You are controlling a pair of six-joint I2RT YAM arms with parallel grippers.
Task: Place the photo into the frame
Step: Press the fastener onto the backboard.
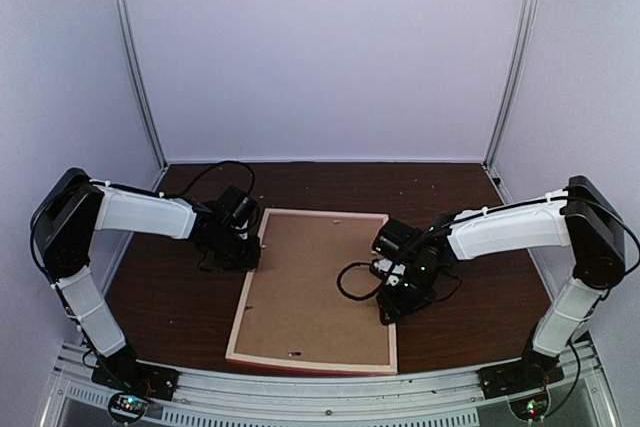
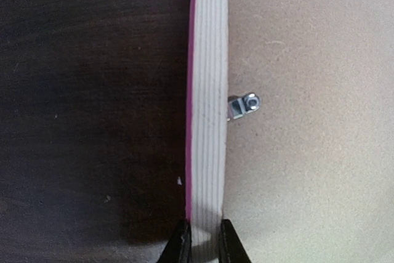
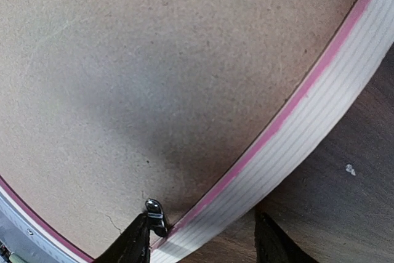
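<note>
The frame lies face down on the table, with its brown backing board facing up. The photo is not in view. My left gripper is at the frame's left side. In the left wrist view its jaws are shut on the pale wood rail, pink edge to the outside. My right gripper is at the frame's right side. In the right wrist view it is open and straddles the rail. One finger touches a small metal tab on the backing.
The dark brown table is walled by pale panels at the back and both sides. Another metal tab sits on the backing board by the left rail. Black cables hang beside both wrists.
</note>
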